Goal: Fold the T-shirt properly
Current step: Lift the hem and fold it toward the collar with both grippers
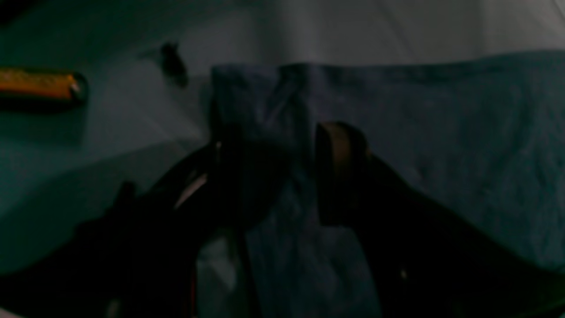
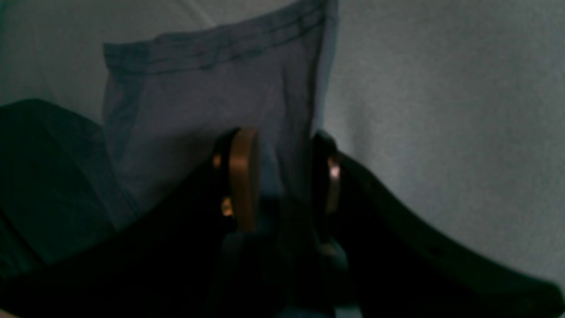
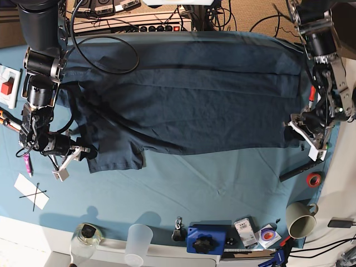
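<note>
two grippers — left gripper (image 3: 299, 130), right gripper (image 3: 83, 151) — part open at t-shirt (image 3: 189, 94) corners

Left pincer (image 1: 273, 172) and right pincer (image 2: 278, 181) — both part open at the cloth.

A teal-blue cloth (image 3: 183, 178) covers the bench (image 3: 33, 236), creased in long shallow folds. Along the near edge stand a clear plastic cup (image 3: 138, 239), a glass jar (image 3: 86, 236), a blue box with a black knob (image 3: 207, 240), a small black clip (image 3: 178, 229) and a cream mug (image 3: 301, 219). A red tape roll (image 3: 314, 179) lies near the mug (a black pen just beside it). At the far edge a power strip (image 3: 139, 23) sits among tangled black cables. A white paper marked with a cross (image 3: 31, 192) lies at one side, near a white box with a red button (image 3: 8, 86). Lighting is even and soft from overhead.
</note>
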